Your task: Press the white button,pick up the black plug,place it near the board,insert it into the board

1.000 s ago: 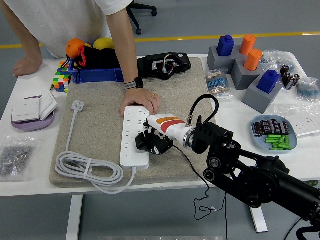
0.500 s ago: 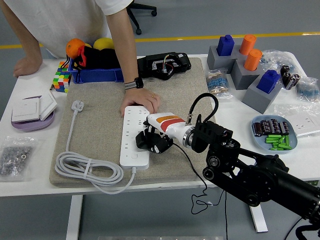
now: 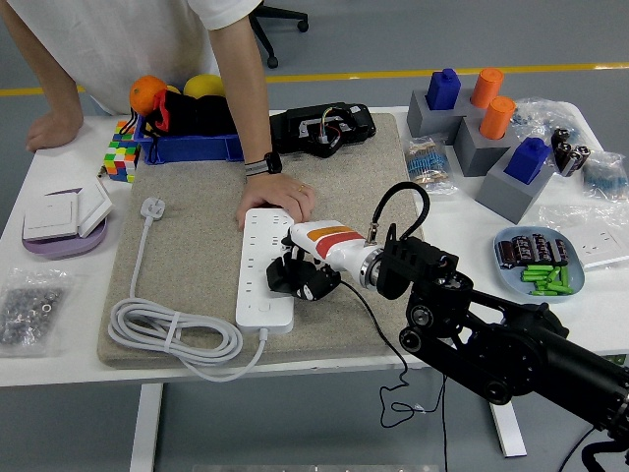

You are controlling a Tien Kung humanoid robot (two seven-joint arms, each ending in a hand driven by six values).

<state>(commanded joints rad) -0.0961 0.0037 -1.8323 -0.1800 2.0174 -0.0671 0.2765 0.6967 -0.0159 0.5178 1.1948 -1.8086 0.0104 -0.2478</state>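
In the head view, the right hand (image 3: 300, 277) reaches in from the lower right over a beige felt mat (image 3: 197, 226) that covers the middle of the white desk (image 3: 59, 265). Its black fingers (image 3: 285, 280) are curled together at the right edge of the white power strip (image 3: 266, 265), the board, about halfway along it; something black sits within the curl, but whether that is the black plug or only the fingers cannot be told. A thin black wire (image 3: 393, 374) trails from the hand down past the desk's near edge. A person stands at the far side, one hand (image 3: 277, 202) pressed flat on the far end of the power strip, the other hand (image 3: 51, 128) resting on the desk at the far left. The strip's white cable (image 3: 172, 339) lies coiled on the mat's near left part and ends in a white plug (image 3: 151, 207) farther back. On the desk lie a colour cube (image 3: 122, 159) and wall switches on a purple plate (image 3: 61, 216) at the left, and a blue tray of batteries (image 3: 541, 263) at the right. Grey blocks holding blue and orange pegs (image 3: 482, 123) stand at the far right.
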